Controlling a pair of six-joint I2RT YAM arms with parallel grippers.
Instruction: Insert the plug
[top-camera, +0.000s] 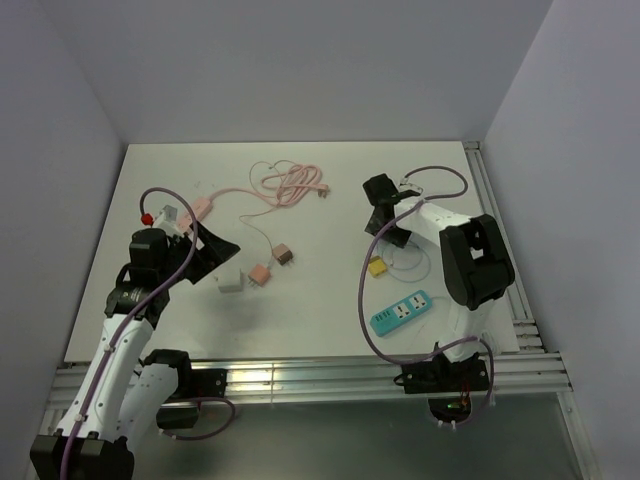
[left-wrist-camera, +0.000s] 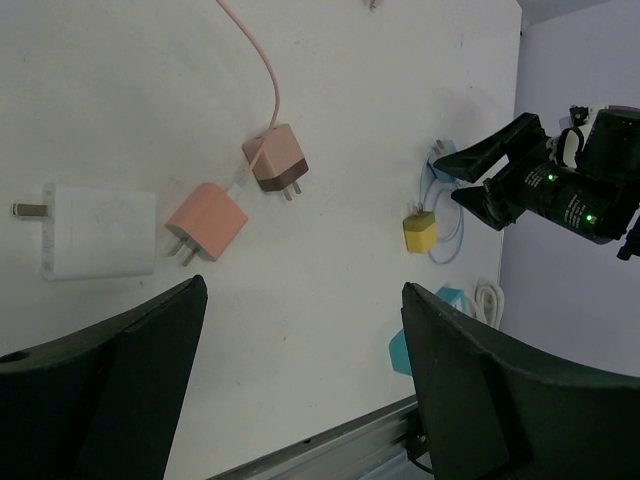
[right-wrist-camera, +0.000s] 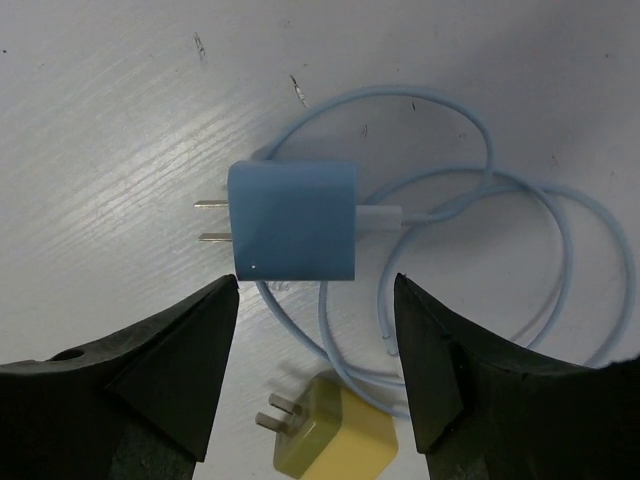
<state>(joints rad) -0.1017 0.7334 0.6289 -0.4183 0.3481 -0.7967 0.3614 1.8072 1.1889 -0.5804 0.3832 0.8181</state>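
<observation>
A blue plug (right-wrist-camera: 293, 220) with a pale blue cable (right-wrist-camera: 520, 200) lies flat on the white table, prongs pointing left. My right gripper (right-wrist-camera: 316, 283) hangs open just above it, its fingertips at the plug's near edge and nothing between them. A yellow plug (right-wrist-camera: 335, 435) lies closer in, outside the fingers. The teal power strip (top-camera: 402, 312) rests near the right arm's base. My left gripper (left-wrist-camera: 303, 292) is open over bare table, empty. A white plug (left-wrist-camera: 98, 231), a pink plug (left-wrist-camera: 207, 221) and a brown plug (left-wrist-camera: 275, 159) lie ahead of it.
A coiled pink cable (top-camera: 290, 185) lies at the back middle of the table (top-camera: 330, 330). Metal rails run along the near edge (top-camera: 320, 378) and the right side (top-camera: 495, 220). Grey walls enclose the table on three sides.
</observation>
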